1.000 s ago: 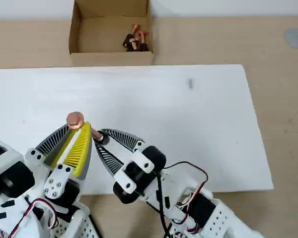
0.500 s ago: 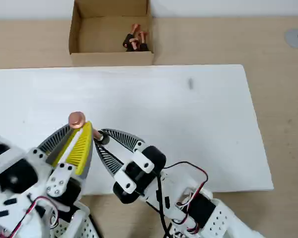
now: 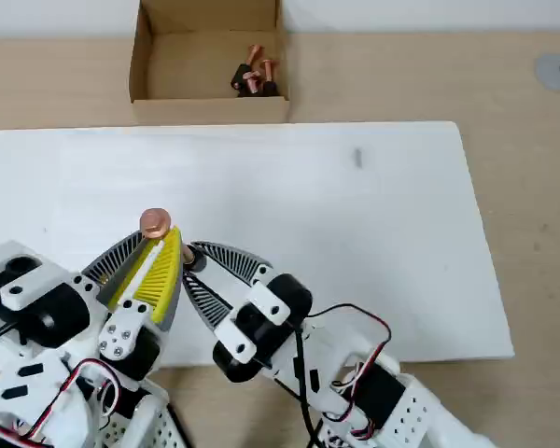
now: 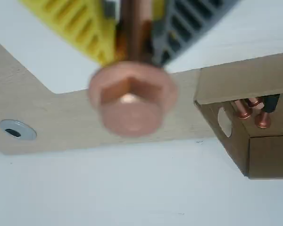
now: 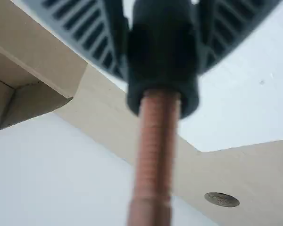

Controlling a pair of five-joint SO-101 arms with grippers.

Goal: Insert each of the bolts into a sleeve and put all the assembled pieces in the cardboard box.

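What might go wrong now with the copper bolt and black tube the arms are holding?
1. Both grippers hold one joined piece: the left gripper pinches the copper hex-head bolt, the right gripper the black sleeve. Pulling crookedly could jam or separate them.
2. The brown cardboard box is far across the white board, so the piece might drop on the way.

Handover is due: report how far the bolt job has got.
Done: assembled pieces lie in the cardboard box. In hand: the left gripper holds a copper bolt, its shank partly inside the black sleeve in the right gripper. Left: seat it fully and box that piece.
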